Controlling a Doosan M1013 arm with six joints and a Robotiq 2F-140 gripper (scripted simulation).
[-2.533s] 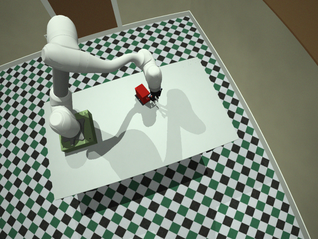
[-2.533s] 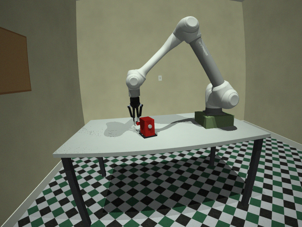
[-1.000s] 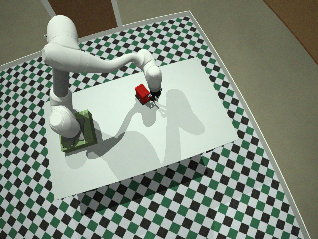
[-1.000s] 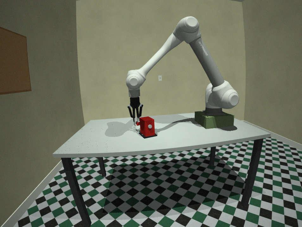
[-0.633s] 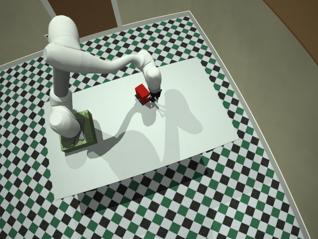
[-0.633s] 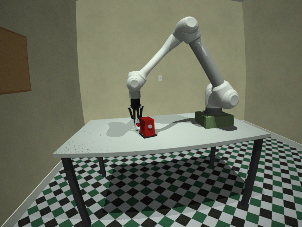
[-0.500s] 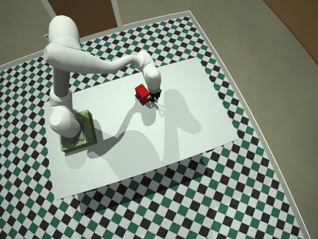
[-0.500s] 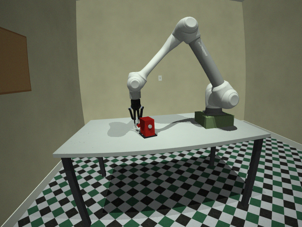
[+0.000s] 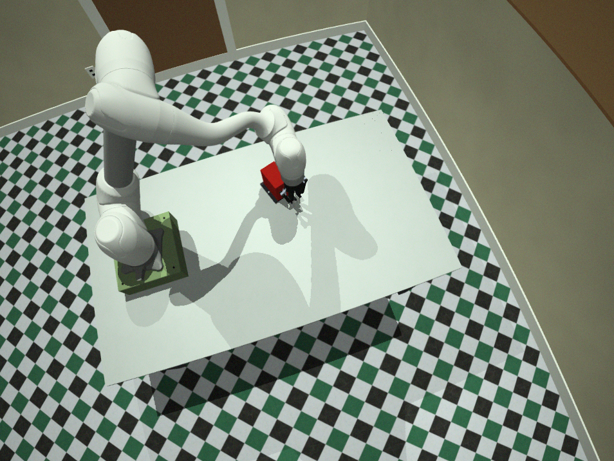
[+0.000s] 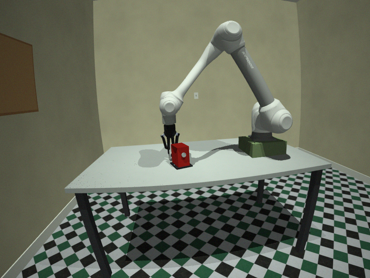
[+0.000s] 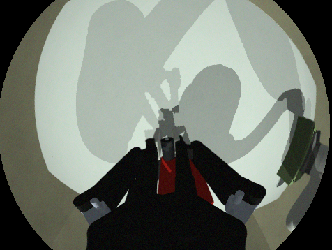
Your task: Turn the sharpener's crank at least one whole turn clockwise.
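Note:
The red pencil sharpener (image 9: 272, 179) stands on its dark base near the middle of the white table; it also shows in the exterior view (image 10: 180, 155). My gripper (image 9: 293, 194) (image 10: 169, 152) points straight down at the sharpener's crank end, low beside the body. In the wrist view the black fingers are closed on the crank knob, a small dark-and-red piece (image 11: 167, 148) between the tips, with the red body (image 11: 171, 179) below. The knob sits low on its circle. The crank arm is mostly hidden by the fingers.
The arm's green pedestal (image 9: 151, 255) stands at the table's left end, and shows at the right in the wrist view (image 11: 297, 151). The table edge (image 10: 191, 183) runs in front of the sharpener.

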